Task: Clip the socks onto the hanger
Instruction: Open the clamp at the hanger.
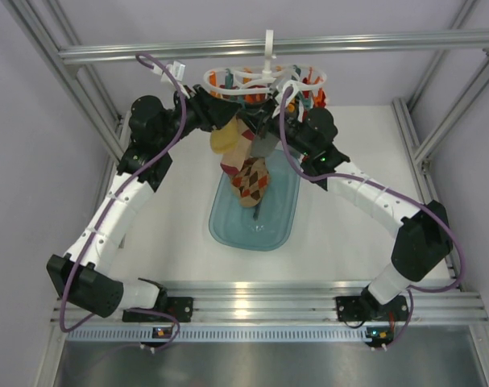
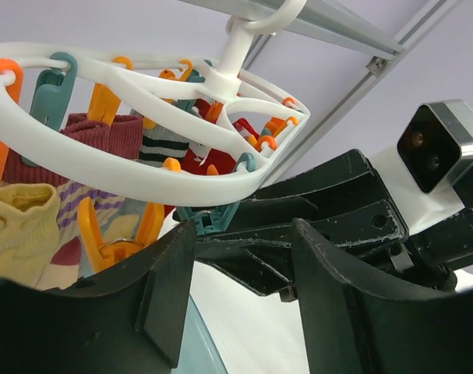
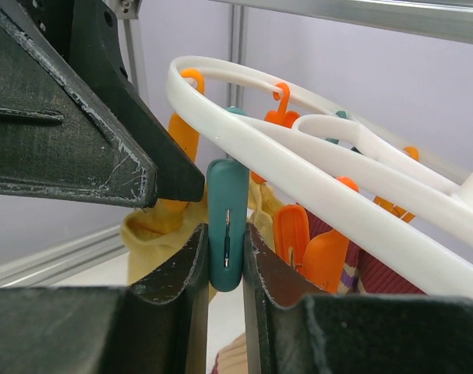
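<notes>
Evidently, the right tool (image 3: 224, 245) is clamped on a teal clip (image 3: 227, 183) that dangles from the outer ring of the hanger (image 3: 314, 167). The clip's lower part is squeezed between the two fingers, presumably so that it can be worked open for a sock. Whether its mouth is actually spread cannot be told. The left tool (image 2: 242, 249) is held just beside it with its fingers spread wide. Nothing is seen between them but the right tool beyond, and it is judged to be placed there to help at the pinched clip.

The hanger is hung by its hook from the aluminium bar (image 1: 349, 42) above the far part of the table (image 1: 349, 242), which is why both arms are raised and stretched forward.

The hanger is seen as white plastic rings joined by curved spokes, with orange and teal clips all round. Several socks are clipped to it:
- a yellow sock (image 3: 154, 230), just behind the teal clip
- a maroon ribbed sock (image 2: 104, 128)
- a striped sock (image 2: 162, 144)

They hang limp and bunched closely together. An argyle sock lies in the blue tray.
</notes>
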Controlling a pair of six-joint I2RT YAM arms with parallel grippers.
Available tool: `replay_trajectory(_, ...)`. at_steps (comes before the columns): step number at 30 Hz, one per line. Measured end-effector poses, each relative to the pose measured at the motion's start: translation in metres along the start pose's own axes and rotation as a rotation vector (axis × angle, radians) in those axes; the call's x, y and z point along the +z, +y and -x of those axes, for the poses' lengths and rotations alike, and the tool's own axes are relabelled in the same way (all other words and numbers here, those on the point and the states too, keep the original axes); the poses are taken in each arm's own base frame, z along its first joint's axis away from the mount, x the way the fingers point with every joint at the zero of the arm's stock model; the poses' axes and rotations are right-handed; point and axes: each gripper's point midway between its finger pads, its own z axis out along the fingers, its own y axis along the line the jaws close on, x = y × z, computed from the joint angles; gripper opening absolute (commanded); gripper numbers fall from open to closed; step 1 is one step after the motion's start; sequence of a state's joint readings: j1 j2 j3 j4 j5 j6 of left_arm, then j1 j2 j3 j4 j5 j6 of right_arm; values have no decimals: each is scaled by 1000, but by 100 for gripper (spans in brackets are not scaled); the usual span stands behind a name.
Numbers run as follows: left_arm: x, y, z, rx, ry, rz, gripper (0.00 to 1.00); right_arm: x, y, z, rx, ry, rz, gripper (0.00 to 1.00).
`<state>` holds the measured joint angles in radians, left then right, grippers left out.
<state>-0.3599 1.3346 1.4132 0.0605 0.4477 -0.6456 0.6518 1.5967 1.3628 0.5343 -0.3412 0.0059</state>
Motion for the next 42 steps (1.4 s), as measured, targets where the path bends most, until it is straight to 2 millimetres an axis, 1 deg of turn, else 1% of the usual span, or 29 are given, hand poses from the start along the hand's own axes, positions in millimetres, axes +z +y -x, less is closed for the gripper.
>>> replay_trajectory(5,1,1,1,4,-10,13,62,-1,2,2,37,1,-3,0)
replay_trajectory(15,2,17,8,43,-55,100,63,-7,6,6,96,7,-6,0)
replay_trajectory(19,3,16,7,42,-54,97,62,-8,7,6,108,10,-5,0)
replay_trajectory(28,5,4,3,20,-44,53,61,-8,11,0,116,24,-16,0)
replay_trajectory(32,8,3,1,17,-42,52,59,-9,11,0,116,20,-23,0)
replay_trajectory(39,20,18,-9,7,-28,100,57,-10,11,3,115,16,-25,0)
replay_trajectory(42,22,19,-10,5,-25,102,56,-10,11,1,116,19,-27,0)
